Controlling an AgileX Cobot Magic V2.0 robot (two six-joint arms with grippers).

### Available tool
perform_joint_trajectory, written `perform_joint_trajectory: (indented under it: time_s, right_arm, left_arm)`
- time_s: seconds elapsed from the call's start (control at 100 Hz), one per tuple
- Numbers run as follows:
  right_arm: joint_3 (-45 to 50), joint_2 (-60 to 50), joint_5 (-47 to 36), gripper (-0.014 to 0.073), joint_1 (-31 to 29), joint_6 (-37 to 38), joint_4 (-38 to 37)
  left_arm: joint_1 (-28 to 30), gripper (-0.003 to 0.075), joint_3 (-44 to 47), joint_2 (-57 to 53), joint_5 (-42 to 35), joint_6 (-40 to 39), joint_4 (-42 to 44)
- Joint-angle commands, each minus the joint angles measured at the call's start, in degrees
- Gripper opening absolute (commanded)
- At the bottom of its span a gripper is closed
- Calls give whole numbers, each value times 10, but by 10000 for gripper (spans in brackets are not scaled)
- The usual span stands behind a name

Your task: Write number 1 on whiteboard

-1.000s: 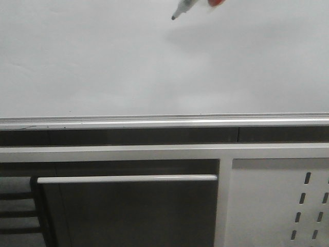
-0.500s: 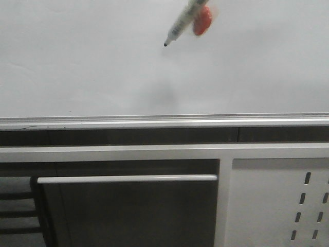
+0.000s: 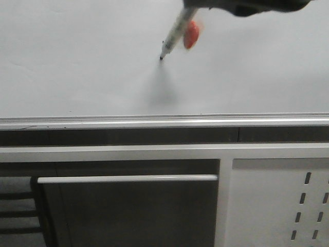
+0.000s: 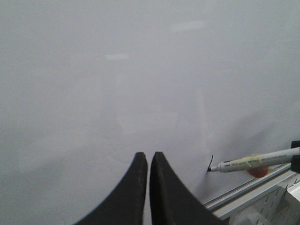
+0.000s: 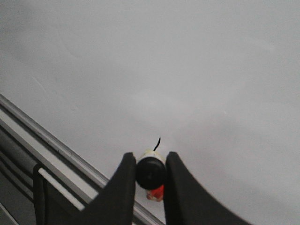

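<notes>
The whiteboard (image 3: 77, 62) fills the upper front view, and also the left wrist view (image 4: 117, 70) and the right wrist view (image 5: 187, 61). My right gripper (image 5: 150, 156) is shut on a white marker pen (image 3: 175, 32) with a red tag (image 3: 191, 35); its dark body (image 3: 241, 5) enters at the top edge. The pen's black tip (image 3: 161, 57) touches the board. The number 1 is only a short black stroke at the tip (image 4: 211, 161), which the right wrist view (image 5: 157, 142) also shows. My left gripper (image 4: 146, 157) is shut, empty, facing bare board left of the pen (image 4: 253, 162).
A silver rail (image 3: 164, 122) runs along the board's lower edge. Below it are a white frame bar (image 3: 128, 153), a dark panel with a silver handle (image 3: 126, 178), and a white perforated metal panel (image 3: 280, 200) at the lower right.
The pen has come down and slightly left along the board, tip first. The right gripper's dark body has entered at the top of the front view.
</notes>
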Motion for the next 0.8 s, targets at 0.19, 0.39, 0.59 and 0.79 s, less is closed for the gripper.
perform_joint_trajectory:
  time_s: [0.19,0.39,0.59,0.79]
  right_arm:
    - [-20,30,-37,-43,-2,-5,-4]
    - [-20,-36,55,-44,19,-5,15]
    - [-21,-113,131,-44,24,-5,42]
    - [-32,-154,263,-44,21,-5,56]
  left_arm:
    - [2,-20,-16,-4,-10,-4,-18]
    - [2,-20,-16,-4,14,-4,-17]
    - [2,-20,-16,2,89,-4,-6]
    - [2,-19,-16,42,226,35,-18]
